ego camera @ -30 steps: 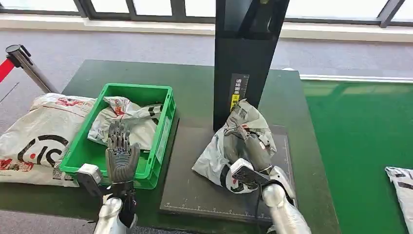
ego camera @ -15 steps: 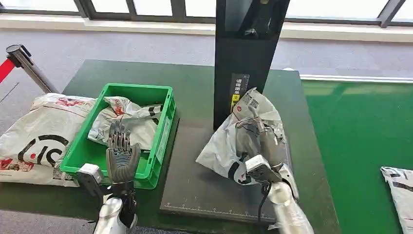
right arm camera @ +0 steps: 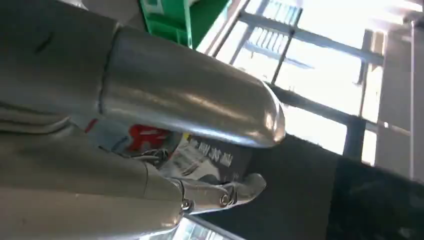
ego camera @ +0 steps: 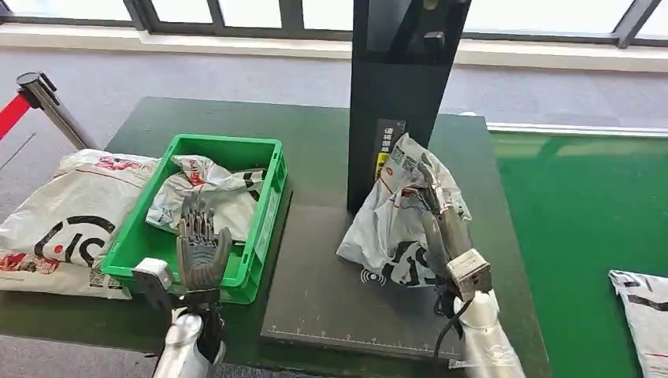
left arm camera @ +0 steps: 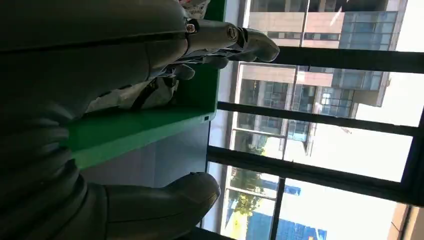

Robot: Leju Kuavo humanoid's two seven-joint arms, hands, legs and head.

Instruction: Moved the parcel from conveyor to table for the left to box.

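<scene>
At the far left of the head view a large white bag lies on the counter. Next comes the green crate, a crumpled parcel already inside it. The left hand hovers at the crate's near wall, fingers spread and holding nothing (likely waiting its turn to box). Right of centre, on the dark mat before the black column, the right hand presses open fingers against the parcel, propping it upright, presumably to set it within the left's reach.
</scene>
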